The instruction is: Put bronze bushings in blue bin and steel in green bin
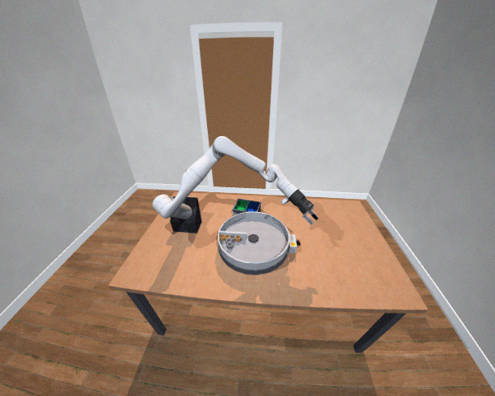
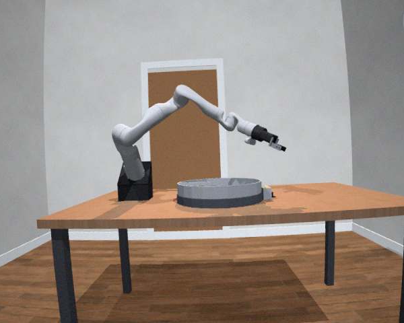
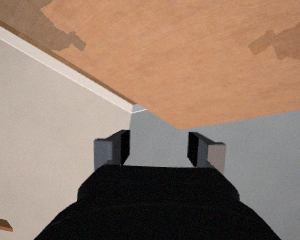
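The grey turntable (image 1: pixel 266 249) (image 2: pixel 219 192) has a high round wall. Bronze bushings (image 1: pixel 238 238) and steel bushings (image 1: pixel 229 244) sit close together at its left side, by a light straight divider (image 1: pixel 242 235). Their exact number is hard to tell. In the exterior view the wall hides nearly all of them. The green bin (image 1: pixel 241 204) and the blue bin (image 1: pixel 253 205) stand side by side behind the turntable. My gripper (image 1: pixel 312 219) (image 2: pixel 281 148) (image 3: pixel 158 143) is open and empty, high above the table to the right of the turntable, tilted outward.
A small white box (image 1: pixel 293 244) (image 2: pixel 267 193) with a yellow mark and a black knob is at the turntable's right wall. The arm's black base block (image 1: pixel 186 221) (image 2: pixel 134 192) stands at the left. The arm arches above and behind the turntable. The wrist view shows a table corner (image 3: pixel 180 122).
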